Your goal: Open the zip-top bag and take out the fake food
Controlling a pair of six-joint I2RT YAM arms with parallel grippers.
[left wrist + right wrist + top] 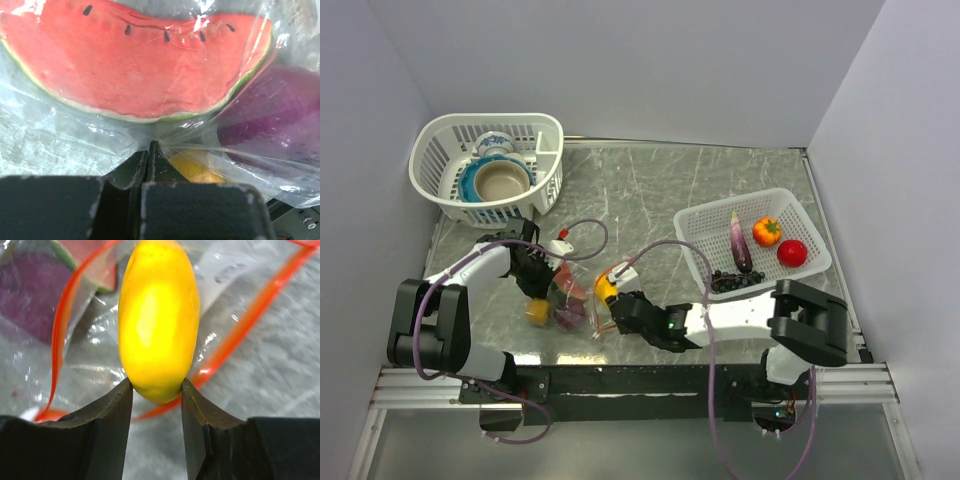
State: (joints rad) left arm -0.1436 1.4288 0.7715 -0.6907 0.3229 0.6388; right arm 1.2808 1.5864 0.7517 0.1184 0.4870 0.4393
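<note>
Gripping one end of a yellow fake fruit [157, 320] between half-closed jaws, the right gripper [156, 385] sits at the orange-red-edged mouth of the zip-top bag [227, 295]. The left gripper [150, 146] is pinched shut on the bag's clear film, with a watermelon slice [135, 65] and a purple piece [275, 115] bagged just beyond. Both arms reach low and inward over the near table [650, 190] with the bag between them; a white basket [705, 222] at right holds an eggplant [738, 240], a tomato [792, 253], an orange fruit [767, 231] and grapes [730, 281], and another basket [435, 150] at far left holds bowls [500, 180].
</note>
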